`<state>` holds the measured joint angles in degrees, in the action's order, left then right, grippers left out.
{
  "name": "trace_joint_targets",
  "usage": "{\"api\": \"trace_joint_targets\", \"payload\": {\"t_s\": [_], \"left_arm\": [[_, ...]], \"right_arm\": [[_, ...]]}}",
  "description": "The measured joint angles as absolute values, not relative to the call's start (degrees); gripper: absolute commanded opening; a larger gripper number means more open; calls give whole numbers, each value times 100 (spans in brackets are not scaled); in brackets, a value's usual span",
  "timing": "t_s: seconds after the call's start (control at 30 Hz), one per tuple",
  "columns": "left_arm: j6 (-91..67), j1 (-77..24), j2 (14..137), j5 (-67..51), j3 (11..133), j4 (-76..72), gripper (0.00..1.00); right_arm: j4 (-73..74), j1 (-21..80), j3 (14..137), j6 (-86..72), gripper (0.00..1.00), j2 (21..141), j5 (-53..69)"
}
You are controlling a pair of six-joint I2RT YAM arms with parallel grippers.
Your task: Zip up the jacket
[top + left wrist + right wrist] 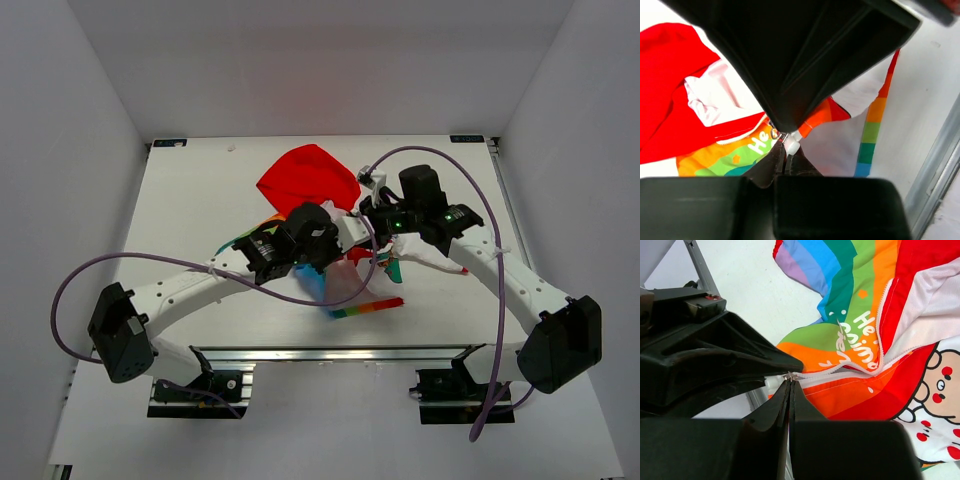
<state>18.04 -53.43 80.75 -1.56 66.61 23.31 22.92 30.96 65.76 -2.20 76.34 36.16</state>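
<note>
The jacket [308,178] lies crumpled mid-table, its red hood toward the back and a rainbow-striped hem [365,307] toward the front. Both grippers meet over its front. My left gripper [783,150] is shut on the white plastic end of the zipper [791,145], just below the small metal slider [775,134]. In the right wrist view my right gripper [790,384] is shut on the metal zipper pull [791,375], where the two white zipper rows [840,371] come together. From there the rows part and the front lies open. The opposing fingers [715,355] fill the left of that view.
An aluminium rail [340,352] runs along the near table edge, close to the rainbow hem. Purple cables [480,200] loop over both arms. White enclosure walls [70,150] stand to the left, right and back.
</note>
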Motion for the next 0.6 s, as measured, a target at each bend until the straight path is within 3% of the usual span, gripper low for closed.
{"api": "trace_joint_targets", "payload": {"t_s": [0.6], "left_arm": [[1796, -5238, 7797, -148, 6495, 2467, 0]], "right_arm": [[2252, 3225, 6716, -305, 0, 8145, 3465]]}}
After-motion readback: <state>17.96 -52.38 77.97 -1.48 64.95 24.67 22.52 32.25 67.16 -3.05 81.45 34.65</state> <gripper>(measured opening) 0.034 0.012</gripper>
